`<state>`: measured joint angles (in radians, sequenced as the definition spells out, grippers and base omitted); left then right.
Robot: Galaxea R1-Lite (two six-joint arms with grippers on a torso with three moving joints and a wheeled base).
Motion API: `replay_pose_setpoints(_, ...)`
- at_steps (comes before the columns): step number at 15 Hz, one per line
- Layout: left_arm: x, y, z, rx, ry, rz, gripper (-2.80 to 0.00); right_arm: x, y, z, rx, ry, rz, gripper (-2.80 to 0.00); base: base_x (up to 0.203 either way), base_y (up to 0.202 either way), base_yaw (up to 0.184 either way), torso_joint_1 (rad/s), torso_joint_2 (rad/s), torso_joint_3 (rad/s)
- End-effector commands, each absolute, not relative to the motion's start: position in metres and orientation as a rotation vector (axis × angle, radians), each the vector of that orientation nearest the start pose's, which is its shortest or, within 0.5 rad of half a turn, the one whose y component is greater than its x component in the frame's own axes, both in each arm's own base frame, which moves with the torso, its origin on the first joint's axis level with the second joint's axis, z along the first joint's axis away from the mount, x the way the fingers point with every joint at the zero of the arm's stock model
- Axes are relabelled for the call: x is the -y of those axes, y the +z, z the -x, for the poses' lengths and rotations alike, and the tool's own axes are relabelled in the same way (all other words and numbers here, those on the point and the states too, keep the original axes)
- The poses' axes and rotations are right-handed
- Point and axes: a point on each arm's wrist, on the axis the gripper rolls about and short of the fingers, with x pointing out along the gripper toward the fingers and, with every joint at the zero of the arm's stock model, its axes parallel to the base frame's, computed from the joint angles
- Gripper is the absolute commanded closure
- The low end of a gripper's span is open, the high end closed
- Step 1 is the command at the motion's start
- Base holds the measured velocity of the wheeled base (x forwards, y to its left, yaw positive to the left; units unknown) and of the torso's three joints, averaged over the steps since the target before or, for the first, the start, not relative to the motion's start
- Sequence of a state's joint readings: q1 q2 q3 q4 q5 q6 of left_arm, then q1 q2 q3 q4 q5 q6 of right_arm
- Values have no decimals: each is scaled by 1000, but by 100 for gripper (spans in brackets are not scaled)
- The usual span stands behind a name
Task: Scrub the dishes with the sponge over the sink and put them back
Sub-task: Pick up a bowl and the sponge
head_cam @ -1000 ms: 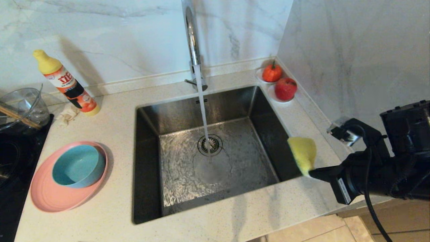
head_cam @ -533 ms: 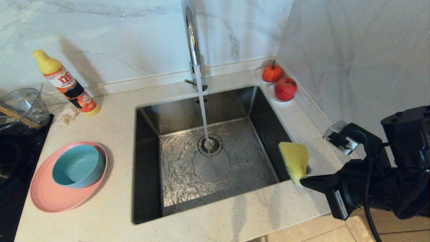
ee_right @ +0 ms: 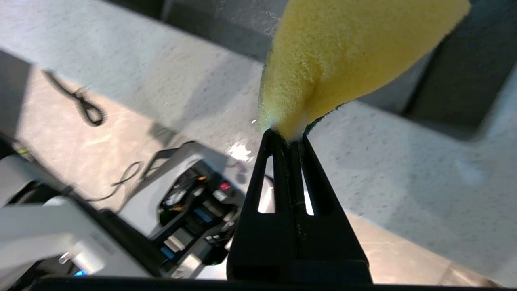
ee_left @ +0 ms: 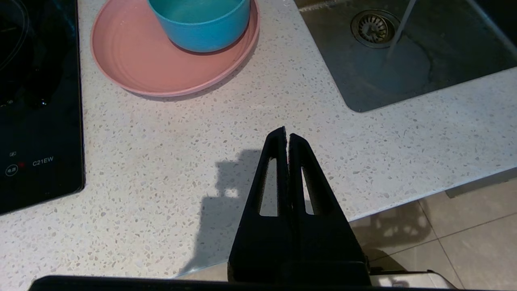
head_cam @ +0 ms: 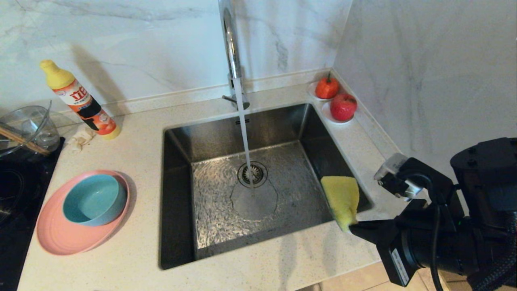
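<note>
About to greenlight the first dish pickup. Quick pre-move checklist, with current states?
1. Sponge held: ok, right pincer is shut on one end of it.
2. Sponge over the sink: ok, it hangs over the basin's right edge, not in the water stream.
3. Left pincer free: ok, shut and empty above the counter, near its front edge.
4. Dishes reachable: ok, teal bowl sits in the pink plate left of the sink, unobstructed.
5. Left pincer ready to grasp: not ok, it must open first.
6. Sponge wet: cannot tell.
</note>
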<state>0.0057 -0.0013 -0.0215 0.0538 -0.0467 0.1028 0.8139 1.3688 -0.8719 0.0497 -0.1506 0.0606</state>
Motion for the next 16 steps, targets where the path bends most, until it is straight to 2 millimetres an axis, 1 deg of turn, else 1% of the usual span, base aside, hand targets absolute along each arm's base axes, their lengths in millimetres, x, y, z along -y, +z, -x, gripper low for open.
replay_pose_setpoints(1,1,76,25,-29,-43,-102,0,-162,225,-154,-511,634,208,0,0,0,0,0,0,0)
replay_pose_setpoints(3,1,76,25,-28,-43,-102,0,-166,225,-158,-508,629,218,0,0,0,0,0,0,0)
replay_pose_setpoints(5,1,76,25,-28,-43,-103,0,-173,233,-165,-491,618,207,0,0,0,0,0,0,0)
replay_pose_setpoints(7,1,76,25,-29,-43,-102,0,-182,229,-172,-501,617,216,0,0,0,0,0,0,0)
replay_pose_setpoints(9,1,76,25,-28,-43,-103,0,-193,232,-173,-491,643,225,0,0,0,0,0,0,0)
replay_pose_setpoints(11,1,76,25,-28,-43,-105,0,-197,234,-176,-489,648,226,0,0,0,0,0,0,0)
replay_pose_setpoints(13,1,76,25,-29,-43,-102,0,-207,231,-185,-499,649,231,0,0,0,0,0,0,0)
replay_pose_setpoints(14,1,76,25,-27,-43,-103,0,-210,233,-188,-495,651,229,0,0,0,0,0,0,0)
replay_pose_setpoints(16,1,76,25,-27,-43,-110,0,-216,229,-182,-505,675,233,0,0,0,0,0,0,0)
